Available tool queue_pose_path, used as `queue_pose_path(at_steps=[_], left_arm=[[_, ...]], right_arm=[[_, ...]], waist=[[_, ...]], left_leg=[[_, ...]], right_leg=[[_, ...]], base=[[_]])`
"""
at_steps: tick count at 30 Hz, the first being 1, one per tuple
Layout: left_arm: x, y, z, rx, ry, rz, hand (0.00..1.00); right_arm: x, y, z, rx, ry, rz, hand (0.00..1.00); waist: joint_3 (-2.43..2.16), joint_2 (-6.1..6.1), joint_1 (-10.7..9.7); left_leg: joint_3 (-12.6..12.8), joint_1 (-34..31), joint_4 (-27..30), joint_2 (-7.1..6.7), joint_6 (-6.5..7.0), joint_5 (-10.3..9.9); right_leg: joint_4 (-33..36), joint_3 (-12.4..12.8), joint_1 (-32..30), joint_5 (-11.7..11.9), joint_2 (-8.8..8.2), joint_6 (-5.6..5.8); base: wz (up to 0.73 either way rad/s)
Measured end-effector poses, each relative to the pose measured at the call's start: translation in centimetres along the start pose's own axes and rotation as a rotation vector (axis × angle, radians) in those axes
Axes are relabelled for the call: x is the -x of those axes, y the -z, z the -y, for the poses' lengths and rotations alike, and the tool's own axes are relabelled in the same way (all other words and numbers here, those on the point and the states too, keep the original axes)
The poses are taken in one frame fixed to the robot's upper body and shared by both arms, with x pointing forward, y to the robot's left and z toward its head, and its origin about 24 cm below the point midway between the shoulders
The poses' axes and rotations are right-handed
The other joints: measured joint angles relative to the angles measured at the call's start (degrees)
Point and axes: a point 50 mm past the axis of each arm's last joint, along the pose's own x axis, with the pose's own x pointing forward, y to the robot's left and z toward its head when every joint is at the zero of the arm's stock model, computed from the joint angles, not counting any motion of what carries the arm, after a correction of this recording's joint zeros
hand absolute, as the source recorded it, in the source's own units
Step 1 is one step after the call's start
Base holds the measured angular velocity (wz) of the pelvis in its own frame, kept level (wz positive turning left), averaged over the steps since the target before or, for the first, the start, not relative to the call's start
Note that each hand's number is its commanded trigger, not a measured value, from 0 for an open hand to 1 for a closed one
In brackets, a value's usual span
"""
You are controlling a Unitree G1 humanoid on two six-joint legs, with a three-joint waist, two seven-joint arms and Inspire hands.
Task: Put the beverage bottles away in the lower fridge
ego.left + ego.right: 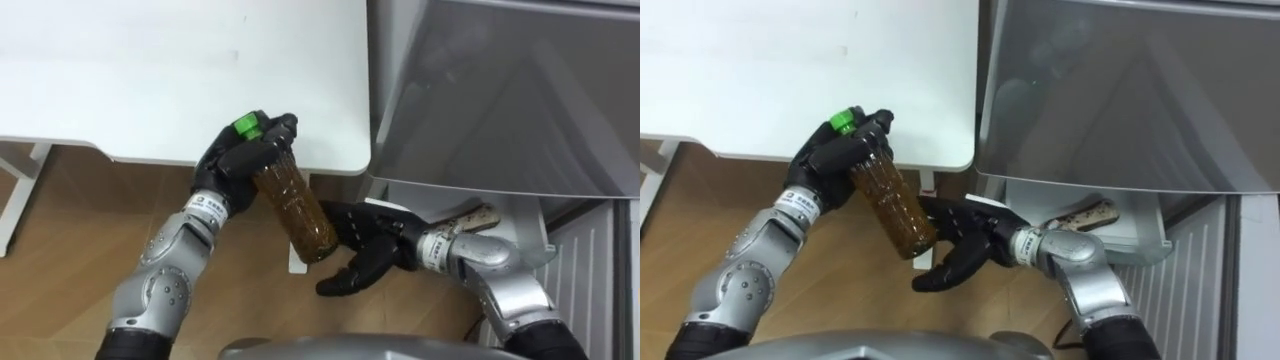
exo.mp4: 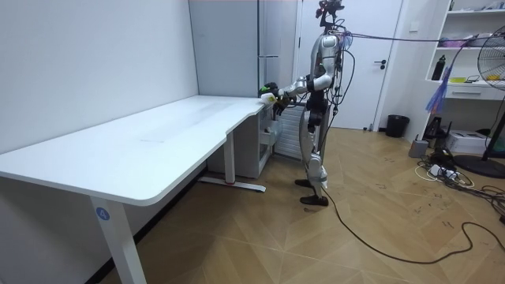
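Left eye view: the left hand point(image 1: 232, 160) curls round the brown drink bottle point(image 1: 300, 215) near its green cap, just off the table point(image 1: 150, 80) edge. The right hand point(image 1: 378, 250), fingers spread wide, is at the bottle's base.
Room view: the robot stands by the grey fridge point(image 2: 225, 47).
Right eye view: a second bottle point(image 1: 1080, 215) lies in the fridge's lower drawer point(image 1: 1125, 255).

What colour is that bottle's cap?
Green cap on the bottle in the left hand; clearest in the left eye view.

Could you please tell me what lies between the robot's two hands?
In the left eye view, a green-capped brown bottle: the left hand grips its top, the open right hand is by its base.
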Motion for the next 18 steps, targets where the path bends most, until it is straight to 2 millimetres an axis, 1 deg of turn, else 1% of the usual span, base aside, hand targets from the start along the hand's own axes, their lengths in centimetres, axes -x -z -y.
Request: queue_pose_path(at_steps=[1,2,4,8,12,16,18], left_arm=[[0.1,0.2,-0.1,0.002,0.0,-0.005,1.0],[0.2,0.3,-0.1,0.001,-0.001,-0.011,1.0],[0.2,0.6,0.1,-0.005,0.008,-0.023,1.0],[0.1,1.3,0.7,-0.013,0.04,-0.054,1.0],[0.1,1.6,1.1,-0.025,0.076,-0.074,1.0],[0.1,1.6,1.2,-0.029,0.092,-0.078,1.0],[0.2,1.7,1.2,-0.031,0.093,-0.081,1.0]], right_arm=[[0.0,0.1,-0.1,-0.003,-0.01,-0.002,0.0],[0.1,0.3,-0.2,-0.009,-0.014,-0.003,0.0],[0.1,0.4,-0.3,-0.029,-0.024,0.007,0.0],[0.2,0.1,-0.8,-0.077,-0.053,0.073,0.0],[0.2,-0.4,-1.0,-0.11,-0.07,0.13,0.0],[0.2,-0.5,-1.0,-0.131,-0.081,0.152,0.0],[0.2,-0.5,-1.0,-0.131,-0.081,0.152,0.0]], waist=[[-0.27,-0.06,-0.03],[-0.39,-0.1,-0.07],[-0.38,-0.08,-0.05],[-0.21,0.15,-0.01],[-0.14,0.03,-0.01],[0.29,-0.49,0.01],[0.36,-0.7,0.04]], left_leg=[[-0.02,0.05,0.06,0.0,0.0,0.0],[-0.04,0.12,0.1,0.0,0.0,0.0],[-0.12,0.06,0.16,-0.04,0.0,0.0],[-0.12,-0.09,-0.17,-0.07,0.04,-0.02],[-0.06,-0.14,-0.07,-0.04,0.03,-0.02],[-0.04,-0.14,-0.28,-0.04,0.03,-0.02],[-0.04,-0.14,-0.48,-0.03,0.03,-0.02]], right_leg=[[0.02,-0.01,0.08,0.0,-0.07,0.0],[0.02,-0.09,0.23,0.0,-0.14,0.0],[0.02,-0.39,0.32,0.0,-0.25,0.0],[0.02,-0.39,0.22,-0.01,-0.3,0.01],[-0.03,-0.01,0.02,-0.09,-0.15,-0.05],[-0.19,0.08,-0.06,-0.16,0.23,-0.02],[-0.34,0.08,-0.08,-0.18,0.25,0.01]], base=[[0.0],[0.0],[0.05],[0.01],[0.0],[0.0],[0.0]])
